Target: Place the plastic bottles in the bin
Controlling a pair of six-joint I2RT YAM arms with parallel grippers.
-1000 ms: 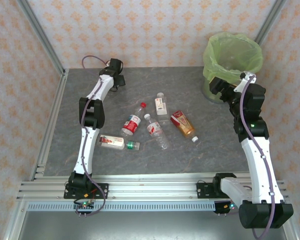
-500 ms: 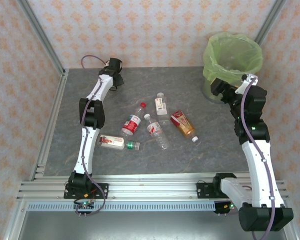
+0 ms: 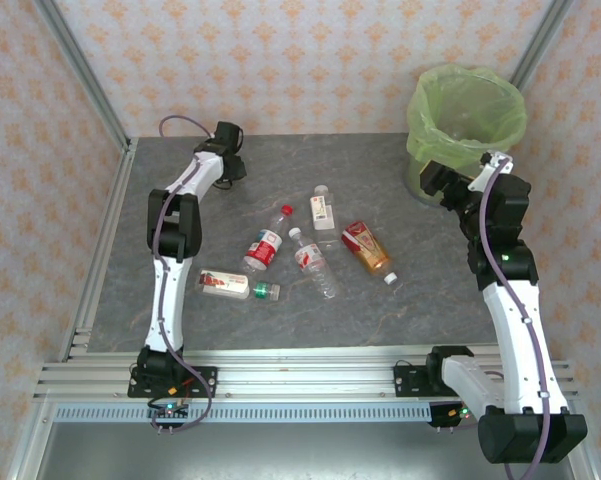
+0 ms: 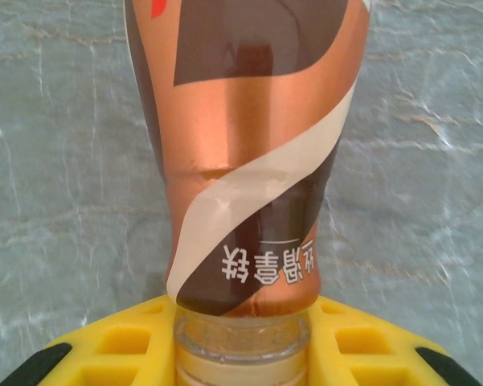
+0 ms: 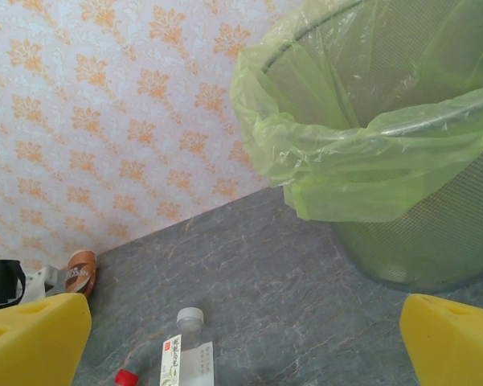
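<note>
The left tool (image 3: 231, 165) is clenched on a brown-orange bottle (image 4: 245, 161): in the left wrist view its yellow fingers (image 4: 120, 347) sit either side of the clear neck, and the body runs straight ahead of the tool over the grey surface (image 4: 56, 161). Between the two tools, around the middle of the table, five bottles lie loose on their sides: a green-capped bottle (image 3: 236, 286), a red-capped bottle (image 3: 265, 245), a clear bottle (image 3: 313, 264), a white-labelled bottle (image 3: 323, 209) and a second brown-orange bottle (image 3: 366, 248). The right tool (image 3: 433, 182) is released, its yellow fingers (image 5: 32, 338) spread wide with nothing between them. The bin (image 5: 362, 173), lined with a light-green bag, stands upright just ahead and to the right of this tool, close to it, apart from its fingers.
</note>
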